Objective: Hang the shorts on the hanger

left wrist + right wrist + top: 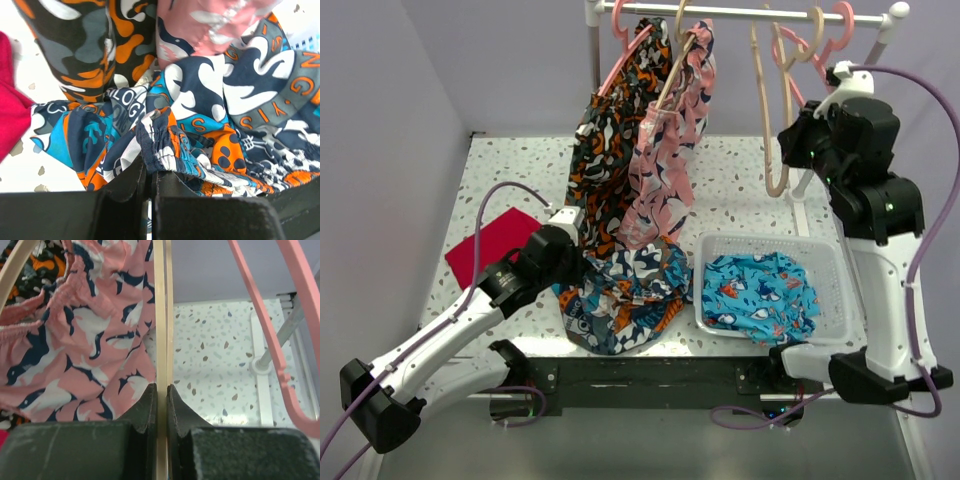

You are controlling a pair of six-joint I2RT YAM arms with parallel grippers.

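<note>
Speckled table (pixel 740 190); the blue, orange, black and white shorts (pixel 625 290) lie heaped on it beside a basket (pixel 770 238); the cream hanger (pixel 775 130) hangs from the rail (pixel 730 12) behind; left gripper (pixel 149 172) pinches the shorts' waistband; right gripper (pixel 161 392) is clamped on the hanger's thin frame.

Soft fabric shorts (pixel 625 290), patched in deep blue, orange, black and white, lie crumpled on the table (pixel 520 170) with the elastic waistband bunched up. Well apart, the thin, rounded, pale cream-beige hanger (pixel 775 190) hangs by its hook from the rail (pixel 740 12).
</note>
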